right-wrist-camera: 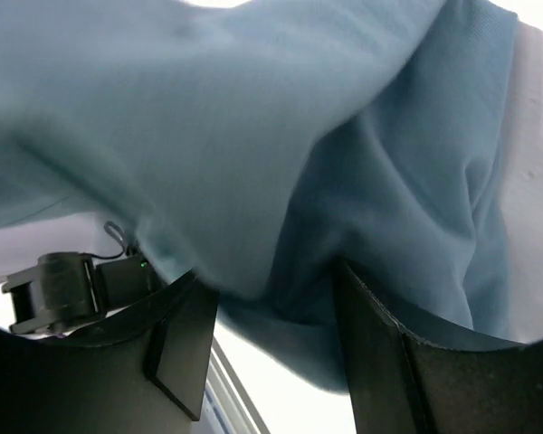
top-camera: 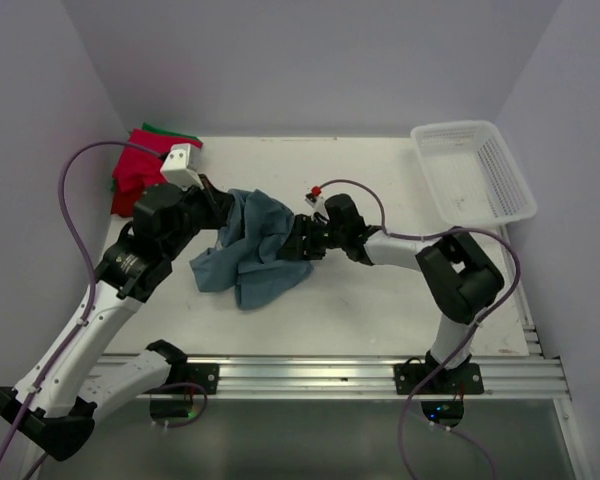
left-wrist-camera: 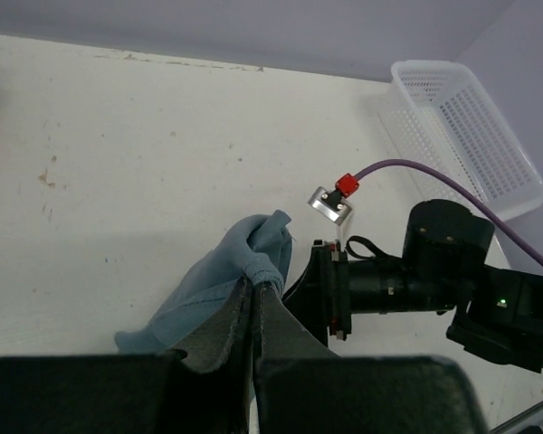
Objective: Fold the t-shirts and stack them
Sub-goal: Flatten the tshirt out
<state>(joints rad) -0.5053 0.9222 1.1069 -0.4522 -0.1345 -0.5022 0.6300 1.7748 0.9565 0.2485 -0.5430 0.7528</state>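
Both arms reach inward from the near edge of the table (top-camera: 380, 300) and meet over its middle, where much is covered by cloth. The left gripper (left-wrist-camera: 256, 291) has its two fingers pressed together on a fold of the blue-grey t-shirt (top-camera: 250, 262). In its wrist view the cloth rises as a small peak just above the fingertips, and the pinched part itself cannot be seen. From above, these fingertips are hidden under the shirt.

The right gripper (right-wrist-camera: 270, 278) comes in from the other side. Its wrist view is almost filled by blurred blue cloth. Its fingers (right-wrist-camera: 183, 348) stand apart, and a thick bunch of the shirt hangs into the gap between them. The cloth touches the inner side of the finger on the right of that view. Whether it also touches the other finger, I cannot tell.

The two grippers are near each other, with the shirt between them. The shirt is crumpled, not flat. One part is lifted at the left gripper, and the rest lies in a loose heap on the table, spreading toward the near edge. I cannot make out its sleeves or its collar.

Farther back, in the far left corner, the red t-shirts (top-camera: 140, 178) lie as a folded pile, partly hidden behind the left arm. A thin edge of the green t-shirt (top-camera: 170, 131) shows at the far side of this pile, but how it lies there is not clear. In the far right corner, well apart from both grippers, is the white mesh basket (top-camera: 475, 175)
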